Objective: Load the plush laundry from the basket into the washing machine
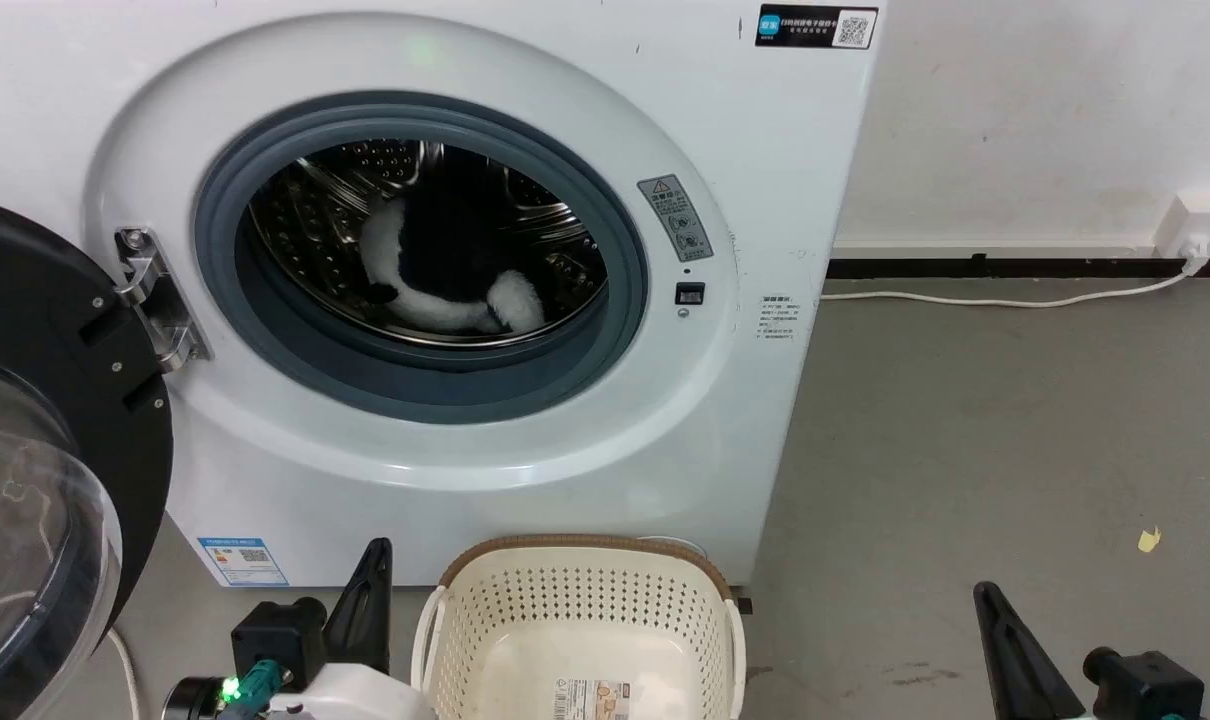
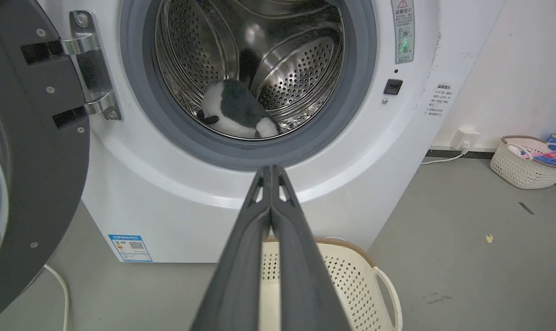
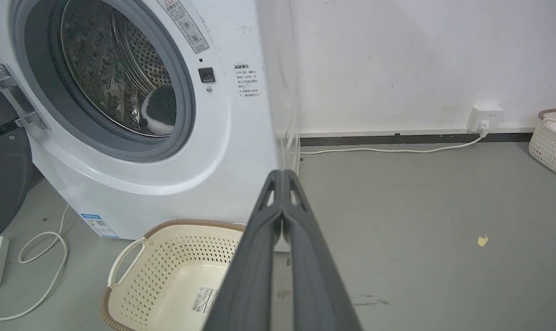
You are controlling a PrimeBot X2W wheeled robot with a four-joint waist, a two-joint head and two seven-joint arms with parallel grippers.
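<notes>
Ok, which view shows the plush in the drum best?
Left wrist: the plush lies whole and well lit on the drum floor. Head view shows the plush too, but its black middle blends into the dark drum. Right wrist catches just one end, at an angle.

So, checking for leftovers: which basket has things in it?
The far basket by the wall, heaped with coloured items. The near basket before the washer shows only its label.
</notes>
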